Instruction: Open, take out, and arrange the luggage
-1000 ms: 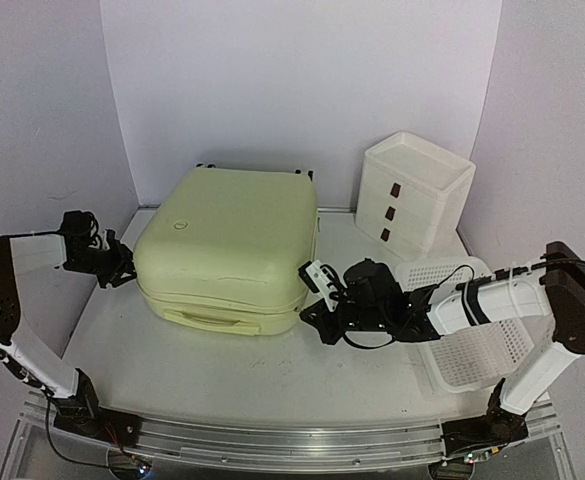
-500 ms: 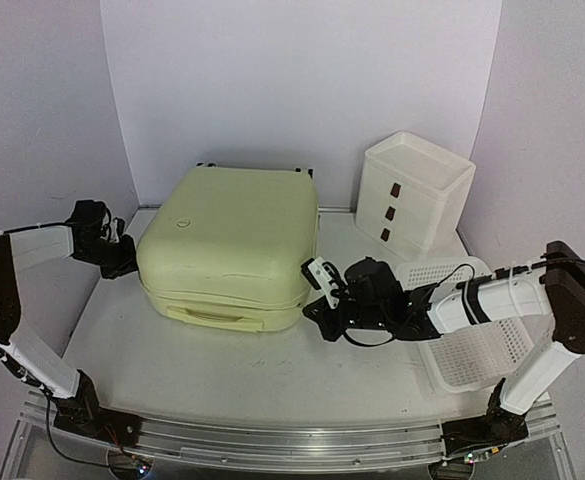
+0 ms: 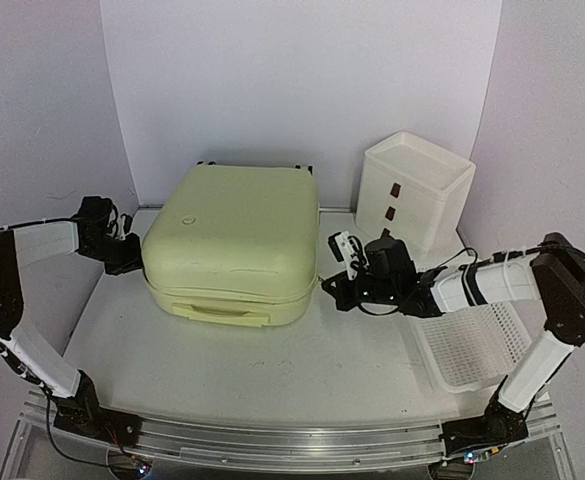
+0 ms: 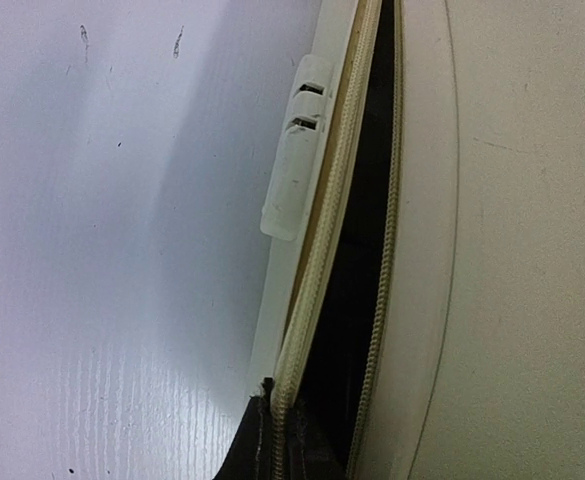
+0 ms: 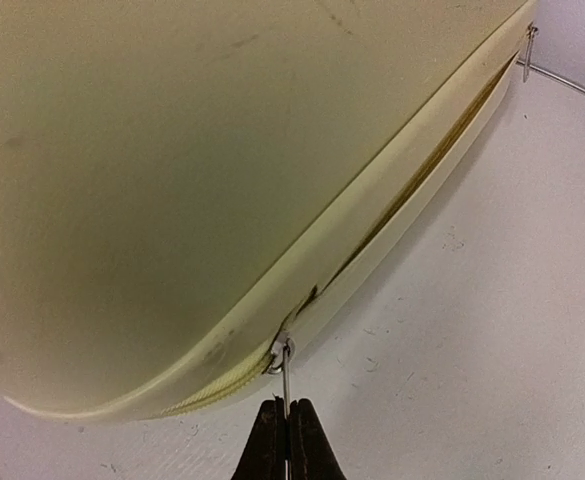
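The pale yellow-green luggage [image 3: 232, 235] lies flat in the middle of the table with its lid down. My left gripper [image 3: 130, 262] is at its left side. In the left wrist view the luggage [image 4: 512, 200] has its seam parted onto a dark inside, and my left gripper [image 4: 277, 440] is shut on the lower zipper edge [image 4: 317, 260]. My right gripper [image 3: 329, 291] is at the luggage's right front corner. In the right wrist view my right gripper [image 5: 285, 408] is shut on the thin metal zipper pull [image 5: 284, 372], and the seam beyond it is still zipped.
A white three-drawer box [image 3: 412, 190] stands at the back right. A white mesh basket [image 3: 472, 340] lies at the front right under my right arm. A second zipper pull [image 5: 528, 45] hangs at the far corner. White walls close in the back and sides.
My left gripper moved in to the luggage's left side and shut on the zipper edge. My right gripper drew the zipper pull to the right and back round the corner.
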{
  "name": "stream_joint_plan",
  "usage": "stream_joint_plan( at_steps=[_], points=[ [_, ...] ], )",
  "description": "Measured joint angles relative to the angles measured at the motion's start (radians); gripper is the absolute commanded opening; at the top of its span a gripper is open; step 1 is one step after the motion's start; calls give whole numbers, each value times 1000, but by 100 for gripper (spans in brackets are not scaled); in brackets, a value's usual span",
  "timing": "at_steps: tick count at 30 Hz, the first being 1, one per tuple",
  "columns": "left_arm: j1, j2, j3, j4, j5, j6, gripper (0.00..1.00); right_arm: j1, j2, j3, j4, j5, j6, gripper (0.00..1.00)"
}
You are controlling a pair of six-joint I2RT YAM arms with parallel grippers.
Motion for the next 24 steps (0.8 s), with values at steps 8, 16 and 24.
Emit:
stream_joint_plan(
  at_steps=[8,16,24],
  points=[
    [-39,12,20,18,-21,10,0,-79,119,152,-54,-39,23,1],
    [-68,-109,-113,86,-47,-67,0,-104,178,267,-139,-33,68,8],
    [-204,-454,-409,165,-115,-337,11,-126,233,375,-230,-26,95,29]
  ],
)
